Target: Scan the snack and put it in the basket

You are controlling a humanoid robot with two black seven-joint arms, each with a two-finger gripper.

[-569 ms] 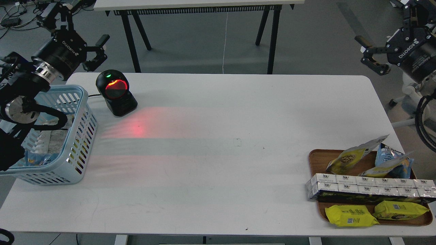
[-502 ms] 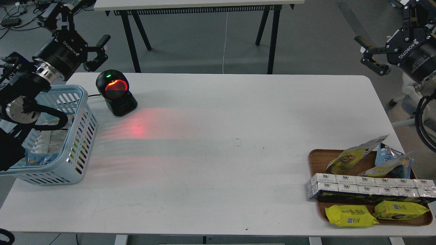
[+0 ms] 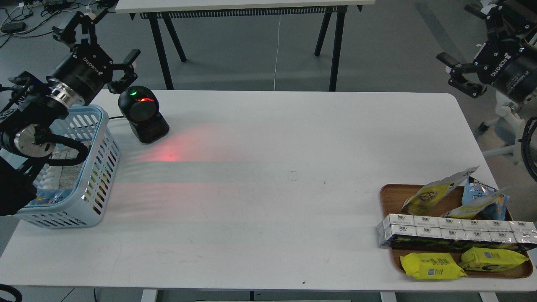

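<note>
The snack, a pouch with a yellow lower half and a white top, leans on the brown tray at the front right. The light blue slotted basket stands at the table's left edge with a few packets inside. My left gripper is open and empty, raised behind the basket and just left of the black scanner. My right gripper is open and empty, high beyond the table's far right corner, far from the snack.
The scanner shows a green light and casts a red glow on the table. The tray also holds a blue and yellow bag, a long white multipack and two flat yellow packets. Another table's legs stand behind.
</note>
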